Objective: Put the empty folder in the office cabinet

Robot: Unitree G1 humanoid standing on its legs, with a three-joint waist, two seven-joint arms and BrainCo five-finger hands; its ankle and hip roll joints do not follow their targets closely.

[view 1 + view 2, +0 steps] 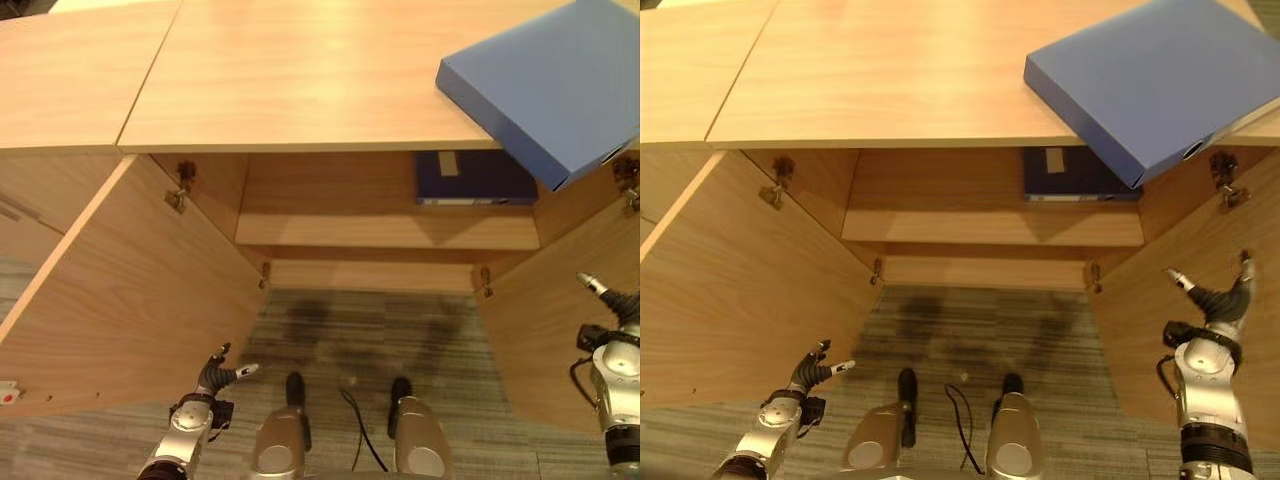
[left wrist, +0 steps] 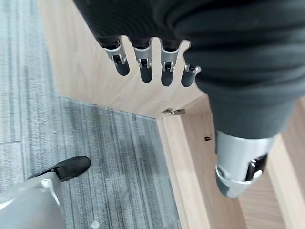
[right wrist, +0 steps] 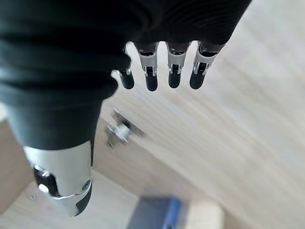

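The blue folder point(image 1: 1155, 80) lies on the cabinet top point(image 1: 900, 70) at 2 o'clock, overhanging its edge. Both doors stand open. The left hand point(image 1: 215, 378) at 7 and the right hand point(image 1: 1210, 305) at 4 have their fingers spread, holding nothing

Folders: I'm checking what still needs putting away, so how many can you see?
2. One blue folder lies on the cabinet top, overhanging its front edge; a darker folder lies on the shelf inside. Others may be hidden.
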